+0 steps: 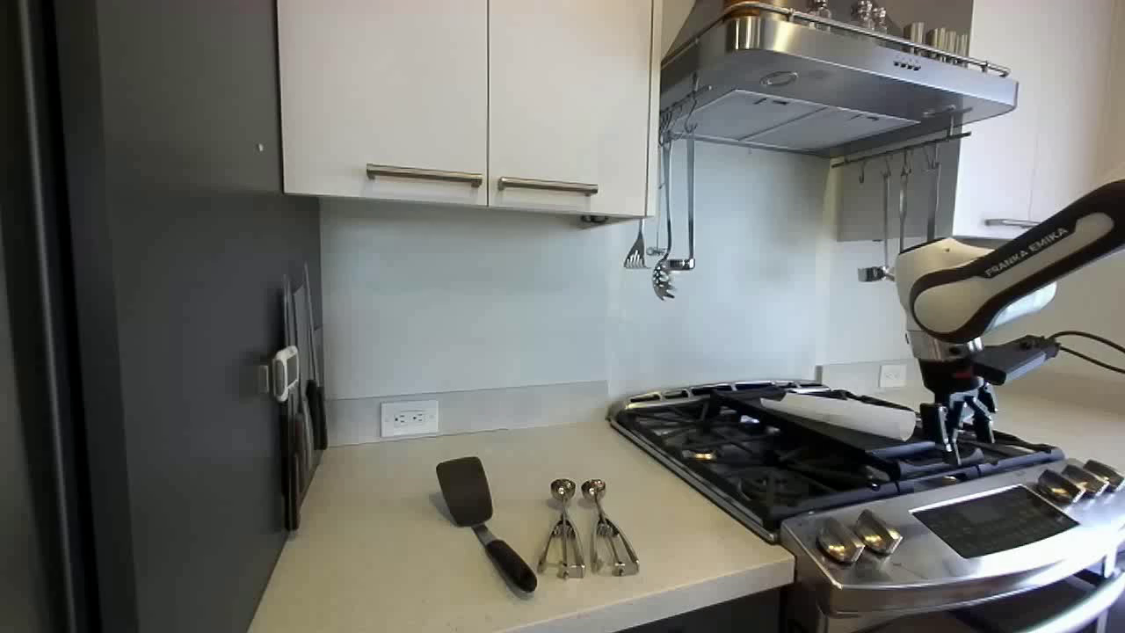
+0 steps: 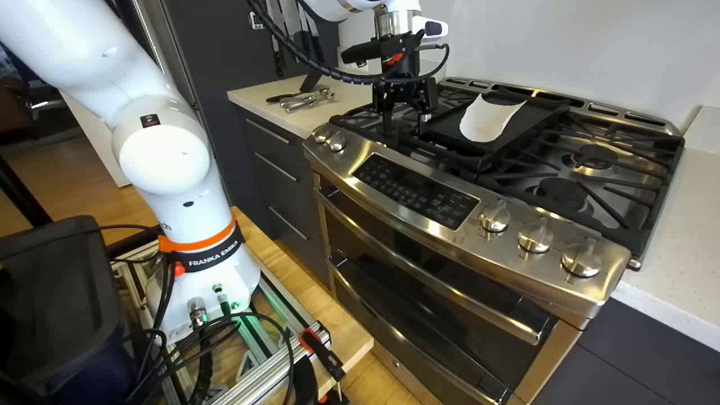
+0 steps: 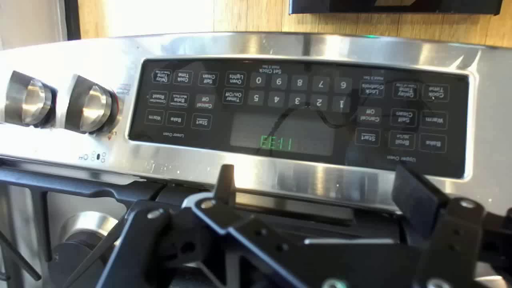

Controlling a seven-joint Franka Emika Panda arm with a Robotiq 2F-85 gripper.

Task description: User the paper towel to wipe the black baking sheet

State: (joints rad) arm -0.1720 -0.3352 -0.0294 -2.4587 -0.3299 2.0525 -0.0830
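The black baking sheet (image 1: 813, 426) lies on the stove grates; it also shows in an exterior view (image 2: 527, 119). The paper towel (image 1: 839, 415) is a white curled sheet resting on the baking sheet, with its edges bent up; it shows too in an exterior view (image 2: 487, 119). My gripper (image 1: 964, 440) points down over the front of the stove, beside the baking sheet and apart from the paper towel; it also shows in an exterior view (image 2: 406, 121). In the wrist view the fingers (image 3: 320, 190) are wide apart with nothing held. The wrist view does not clearly show the towel or sheet.
Black grates (image 2: 607, 185) surround the sheet. The stove's control panel (image 3: 300, 112) and knobs (image 2: 495, 216) run along the front edge. A black spatula (image 1: 466, 492) and two metal scoops (image 1: 562, 536) lie on the counter. The range hood (image 1: 835, 79) hangs above.
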